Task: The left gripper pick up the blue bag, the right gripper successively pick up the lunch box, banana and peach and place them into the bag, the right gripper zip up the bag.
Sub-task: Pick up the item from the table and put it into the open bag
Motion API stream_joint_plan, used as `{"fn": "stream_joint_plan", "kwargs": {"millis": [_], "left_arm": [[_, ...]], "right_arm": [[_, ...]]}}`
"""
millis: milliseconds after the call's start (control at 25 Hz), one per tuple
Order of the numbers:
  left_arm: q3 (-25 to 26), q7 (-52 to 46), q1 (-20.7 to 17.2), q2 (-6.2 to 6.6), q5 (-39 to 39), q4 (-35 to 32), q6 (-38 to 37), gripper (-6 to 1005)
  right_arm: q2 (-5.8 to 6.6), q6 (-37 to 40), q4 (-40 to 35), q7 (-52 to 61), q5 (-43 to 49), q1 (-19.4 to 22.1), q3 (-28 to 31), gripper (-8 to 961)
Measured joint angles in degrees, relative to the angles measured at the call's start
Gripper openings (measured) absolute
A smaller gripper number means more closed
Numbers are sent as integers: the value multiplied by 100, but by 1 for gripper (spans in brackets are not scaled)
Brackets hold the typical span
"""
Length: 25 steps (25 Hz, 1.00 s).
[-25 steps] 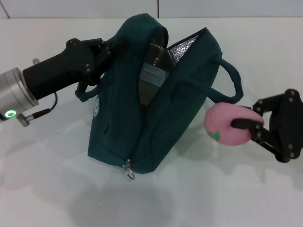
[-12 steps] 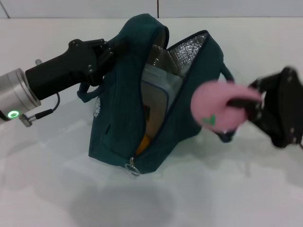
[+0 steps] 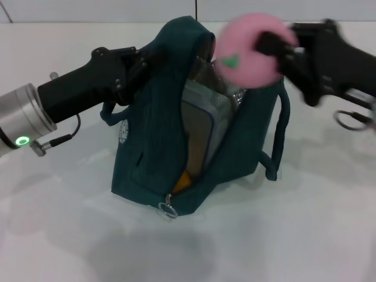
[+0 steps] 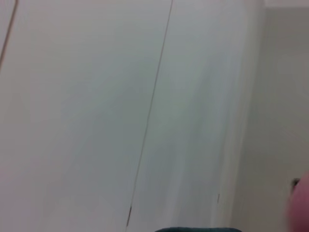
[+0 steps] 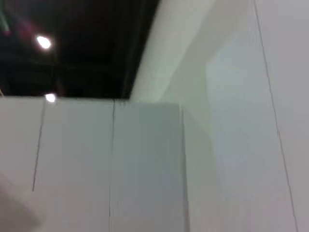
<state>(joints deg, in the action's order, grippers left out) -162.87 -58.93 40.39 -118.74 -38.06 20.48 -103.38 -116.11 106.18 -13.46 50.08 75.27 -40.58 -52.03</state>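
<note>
The blue bag (image 3: 147,153) stands on the white table with its zipper open, its top edge held up by my left gripper (image 3: 134,63), which is shut on the fabric. Inside the opening the lunch box (image 3: 202,126) stands on edge, and a bit of the banana (image 3: 184,179) shows low in the gap. My right gripper (image 3: 276,50) is shut on the pink peach (image 3: 249,56), which hangs just above the bag's open mouth. A sliver of the peach (image 4: 300,208) and the bag's rim (image 4: 198,229) show in the left wrist view.
The bag's metal zipper pull (image 3: 168,210) hangs at its near end. One loop handle (image 3: 281,132) droops on the bag's right side. The white table (image 3: 294,235) surrounds the bag. Both wrist views show white wall panels, and the right one a dark ceiling.
My right gripper has carried the peach up and leftward, from beside the bag's right handle to above its opening. The bag has opened wider and the lunch box shows more.
</note>
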Motion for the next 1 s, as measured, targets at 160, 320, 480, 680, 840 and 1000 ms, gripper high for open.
{"fn": "stream_joint_plan", "kwargs": {"millis": [160, 320, 480, 680, 840, 1000], "left_arm": [[0, -25, 3, -19, -235, 0, -6, 97], [0, -30, 3, -20, -347, -1, -12, 98], [1, -36, -1, -19, -383, -1, 1, 99], [1, -30, 6, -7, -389, -1, 21, 101], [1, -23, 13, -3, -392, -1, 25, 102], [1, -12, 29, -3, -394, -1, 44, 103]], "right_arm": [[15, -1099, -342, 638, 4, -204, -779, 42], [7, -1792, -917, 1133, -15, -83, -1758, 44], [34, -1865, -1407, 1417, -12, 59, -2360, 50], [56, -1917, -2023, 1658, 55, 312, -2596, 73], [27, -2134, -2321, 1636, 43, 564, -2577, 92], [13, -2453, -2411, 1551, -256, 693, -2561, 203]]}}
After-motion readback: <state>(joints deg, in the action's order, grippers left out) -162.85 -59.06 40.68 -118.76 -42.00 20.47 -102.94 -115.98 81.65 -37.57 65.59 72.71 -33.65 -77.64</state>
